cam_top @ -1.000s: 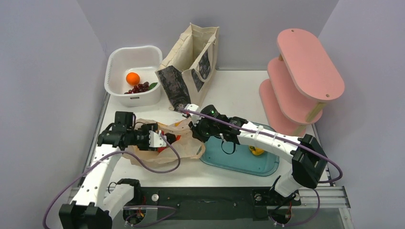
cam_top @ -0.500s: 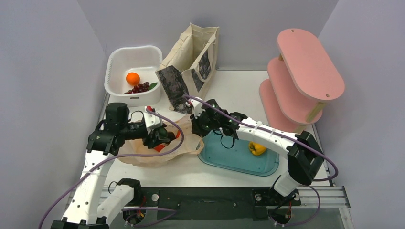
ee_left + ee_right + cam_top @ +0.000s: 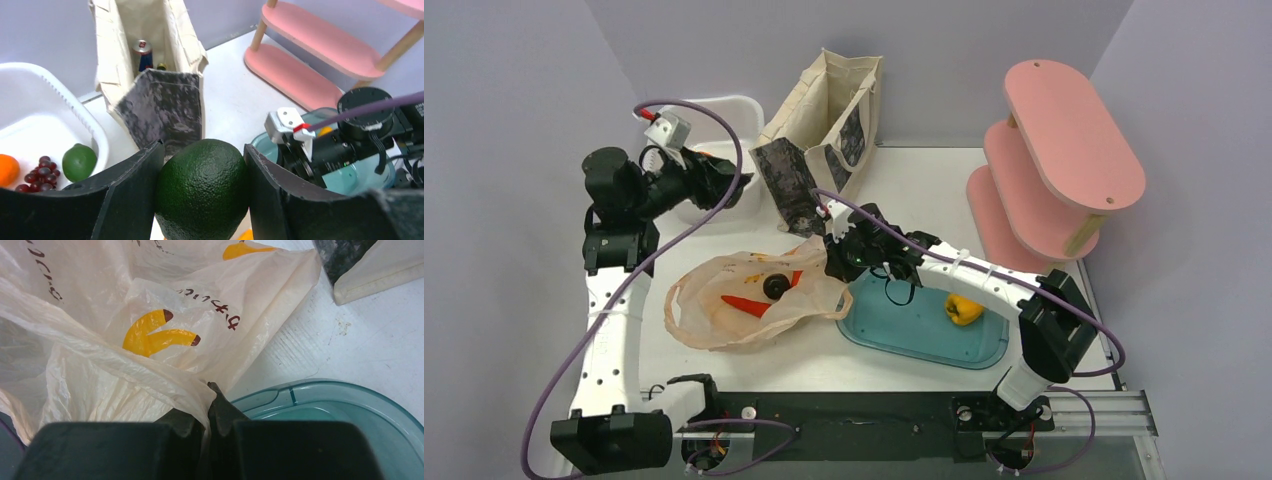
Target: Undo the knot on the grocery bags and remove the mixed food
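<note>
My left gripper (image 3: 714, 170) is shut on the dark green avocado (image 3: 202, 187) and holds it in the air next to the white basin, in front of the canvas tote (image 3: 824, 130). My right gripper (image 3: 839, 262) is shut on the right edge of the peach-orange plastic bag (image 3: 724, 300), pinching the film (image 3: 190, 390) between its fingertips. The bag lies open on the table; I see no knot. An orange carrot (image 3: 746, 304) and a small dark round thing (image 3: 774, 287) show inside it. The blue-silver can (image 3: 144, 52) stands inside the tote.
The white basin (image 3: 742, 103) at the back left holds a round orange fruit (image 3: 6, 170), dark grapes (image 3: 37, 177) and a lime (image 3: 79, 161). A teal tray (image 3: 924, 335) with a yellow bell pepper (image 3: 962, 309) lies right of the plastic bag. A pink tiered shelf (image 3: 1054, 170) stands at the right.
My left gripper has lifted the avocado out of the plastic bag and swung up and back to the left, beside the basin. My right gripper has kept its hold on the bag's edge.
</note>
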`<action>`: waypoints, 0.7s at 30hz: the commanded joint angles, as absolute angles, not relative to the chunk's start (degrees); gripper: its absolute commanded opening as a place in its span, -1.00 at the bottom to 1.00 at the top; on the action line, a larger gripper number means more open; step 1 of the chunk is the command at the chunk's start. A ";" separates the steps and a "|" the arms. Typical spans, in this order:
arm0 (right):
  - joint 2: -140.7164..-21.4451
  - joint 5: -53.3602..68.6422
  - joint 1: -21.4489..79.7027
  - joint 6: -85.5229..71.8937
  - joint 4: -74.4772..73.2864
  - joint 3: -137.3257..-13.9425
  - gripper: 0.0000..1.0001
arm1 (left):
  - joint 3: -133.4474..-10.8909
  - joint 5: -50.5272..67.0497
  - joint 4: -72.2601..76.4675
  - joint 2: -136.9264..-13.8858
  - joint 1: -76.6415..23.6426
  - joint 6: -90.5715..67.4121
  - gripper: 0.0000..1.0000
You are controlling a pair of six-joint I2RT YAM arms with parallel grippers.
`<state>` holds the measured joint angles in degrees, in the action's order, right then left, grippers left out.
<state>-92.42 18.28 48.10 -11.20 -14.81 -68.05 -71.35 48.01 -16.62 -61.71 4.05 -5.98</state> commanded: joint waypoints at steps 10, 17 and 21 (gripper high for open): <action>-92.85 21.85 45.67 -13.16 -11.38 -70.84 -1.00 | -62.86 53.56 -5.20 -53.09 -8.09 -3.22 -1.00; -94.66 22.40 45.52 -13.64 -11.00 -72.50 -1.00 | -70.40 42.42 -3.59 -65.98 2.78 -14.59 -1.00; -94.70 23.14 45.52 -13.95 -10.88 -72.47 -1.00 | -80.87 31.64 -11.49 -79.87 4.62 -6.67 -1.00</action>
